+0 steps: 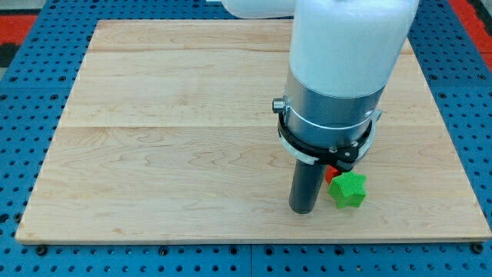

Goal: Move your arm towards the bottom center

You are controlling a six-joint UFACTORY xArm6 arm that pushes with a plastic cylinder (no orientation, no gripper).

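- Blue perforated metal base (31, 115): surrounds the board on all sides; a red strip shows at the far left and far right corners. Nothing more of the room is visible.
- Pale wooden tabletop (169, 131): rectangular, plank-grained, bare over its left half and far side.
- White and grey arm housing (338, 69): enters from the far edge, right of centre, with a black ring clamp at its base.
- Straight dark rod, my tip (303, 210): resting on the tabletop near the near edge, somewhat right of centre. No claw is fitted, so no claw state applies.
- Green star-shaped block (348, 190): just right of my tip, apparently not touching.
- Red block (331, 174): mostly hidden behind the rod and star; shape unclear.
- Task progress, judged: largely done; a short leftward shift remains.
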